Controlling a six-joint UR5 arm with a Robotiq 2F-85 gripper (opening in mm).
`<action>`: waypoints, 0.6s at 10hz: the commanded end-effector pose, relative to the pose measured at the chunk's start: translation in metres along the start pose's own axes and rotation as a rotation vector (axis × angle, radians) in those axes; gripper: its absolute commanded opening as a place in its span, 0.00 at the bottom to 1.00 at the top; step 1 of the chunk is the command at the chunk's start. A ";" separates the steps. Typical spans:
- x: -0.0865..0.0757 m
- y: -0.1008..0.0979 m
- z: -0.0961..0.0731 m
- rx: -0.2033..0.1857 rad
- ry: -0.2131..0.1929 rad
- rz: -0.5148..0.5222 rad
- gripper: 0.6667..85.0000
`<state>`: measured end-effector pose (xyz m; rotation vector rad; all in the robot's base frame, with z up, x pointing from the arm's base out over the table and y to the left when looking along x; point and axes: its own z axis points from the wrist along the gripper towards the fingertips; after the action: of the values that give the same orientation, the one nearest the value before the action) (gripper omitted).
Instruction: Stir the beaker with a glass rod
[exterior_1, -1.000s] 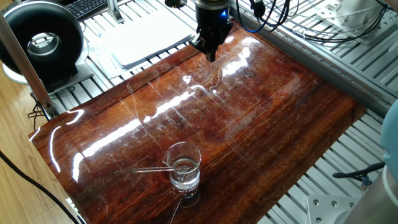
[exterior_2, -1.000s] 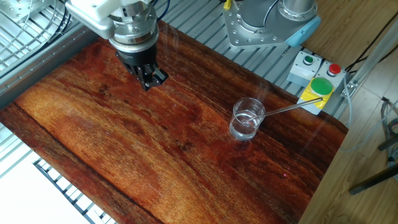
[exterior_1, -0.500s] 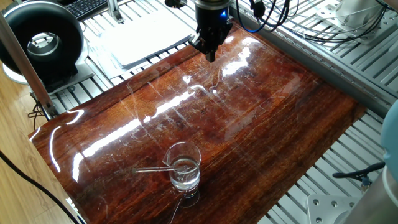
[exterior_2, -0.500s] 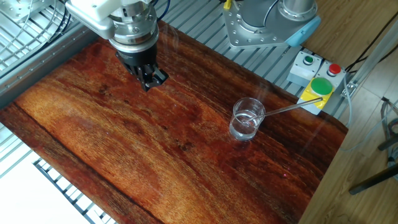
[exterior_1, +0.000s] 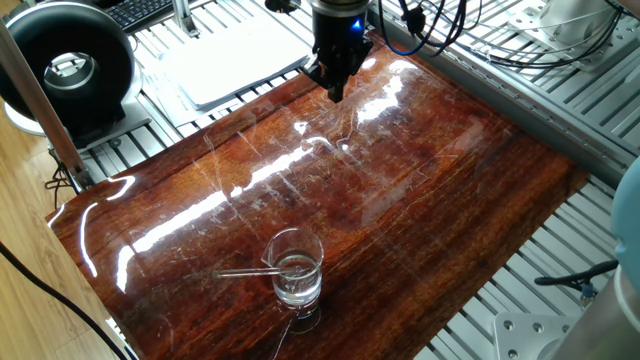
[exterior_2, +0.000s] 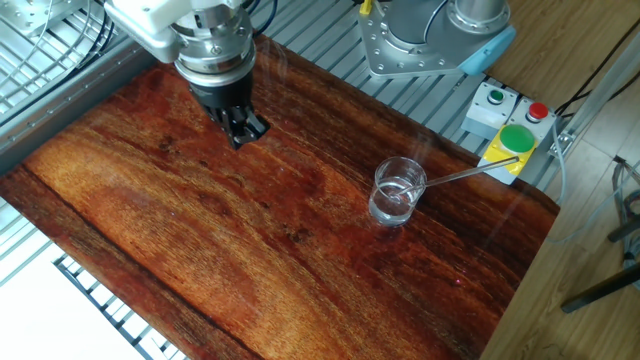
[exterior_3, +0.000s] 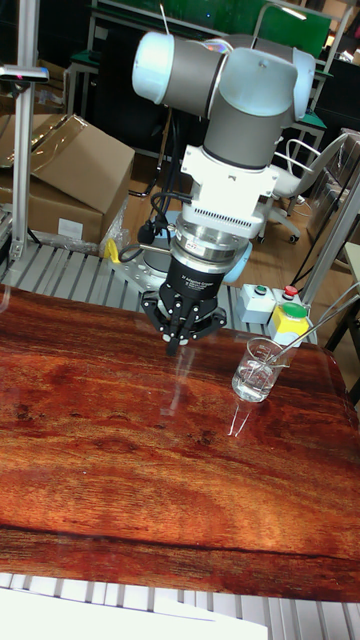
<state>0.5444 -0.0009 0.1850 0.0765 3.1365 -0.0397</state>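
One beaker (exterior_2: 398, 191), one glass rod (exterior_2: 462, 175), several control boxes (exterior_2: 505, 126).

The arm (exterior_3: 235, 90) has fat light-grey joint housings with pale blue end caps. Beneath them sits a white ribbed collar, then a silver metal ring, then a black body bearing small white lettering too small to read. At 6 o'clock from that body is the black tool (exterior_3: 178, 343), three short dark fingers. Black cables trail from the wrist toward 9 o'clock.

My gripper (exterior_2: 243, 128) was black, the tabletop (exterior_2: 200, 230) reddish-brown with dark streaked grain, the beaker (exterior_2: 398, 192) clear, the big button (exterior_2: 517, 138) green.
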 end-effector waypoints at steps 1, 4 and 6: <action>-0.014 -0.011 -0.001 0.039 -0.058 -0.031 0.00; -0.007 -0.004 0.003 0.003 -0.042 -0.042 0.00; -0.006 -0.015 0.007 0.038 -0.046 -0.077 0.00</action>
<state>0.5509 -0.0122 0.1812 -0.0053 3.0983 -0.0934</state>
